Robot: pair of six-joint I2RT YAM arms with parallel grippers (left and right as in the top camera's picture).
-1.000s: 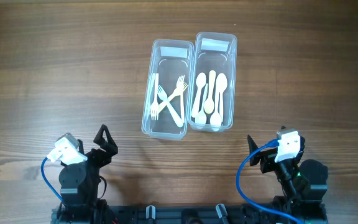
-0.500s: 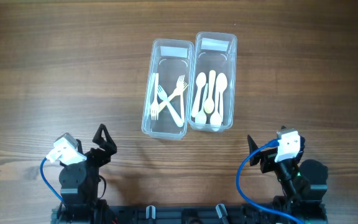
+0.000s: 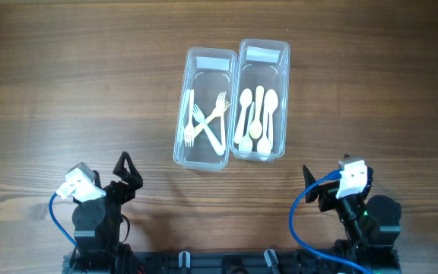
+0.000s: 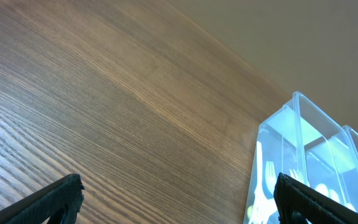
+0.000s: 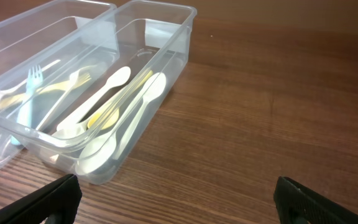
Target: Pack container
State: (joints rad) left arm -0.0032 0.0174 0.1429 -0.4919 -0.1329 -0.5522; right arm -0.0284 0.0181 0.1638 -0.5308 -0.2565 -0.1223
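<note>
Two clear plastic containers stand side by side at the table's middle back. The left container (image 3: pixel 191 156) holds several pale forks (image 3: pixel 207 122). The right container (image 3: pixel 283 99) holds several pale spoons (image 3: pixel 258 118). The right wrist view shows the spoon container (image 5: pixel 173 56) and its spoons (image 5: pixel 114 102) up close. The left wrist view shows the fork container (image 4: pixel 303 118) at the right. My left gripper (image 3: pixel 128 173) is open and empty near the front left. My right gripper (image 3: pixel 315 186) is open and empty near the front right. Both are well short of the containers.
The wooden table (image 3: pixel 67 84) surrounds the containers. Blue cables (image 3: pixel 299 221) loop beside both arm bases at the front edge.
</note>
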